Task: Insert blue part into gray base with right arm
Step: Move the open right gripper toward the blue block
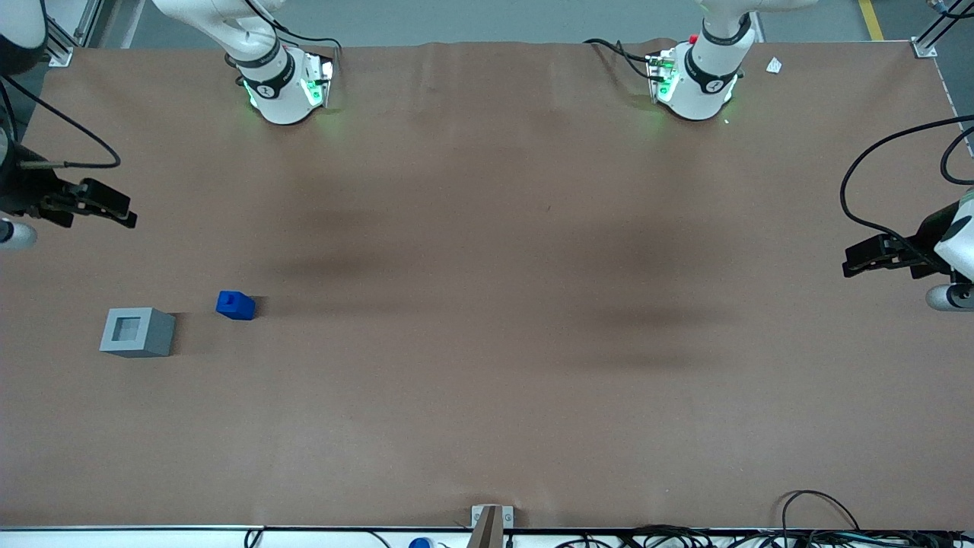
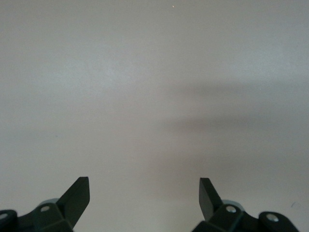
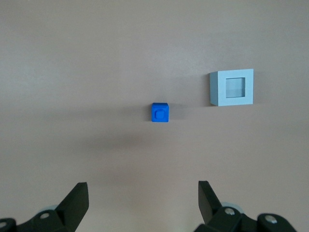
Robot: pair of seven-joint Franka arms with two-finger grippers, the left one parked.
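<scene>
The blue part (image 1: 235, 304) is sitting on the table (image 1: 487, 380) near the gray base (image 1: 138, 332). The claw (image 1: 125, 213) is hanging open, empty, farther from the camera. The part is looking light and rigid; pinching its flat sides should work.

A small bright blue plastic block (image 1: 235, 304) is set upright on the table, near a light gray cube (image 1: 138, 332) whose square top recess is seen empty. The black two-finger gripper (image 1: 125, 215) is held spread above the table, well apart from both.
</scene>
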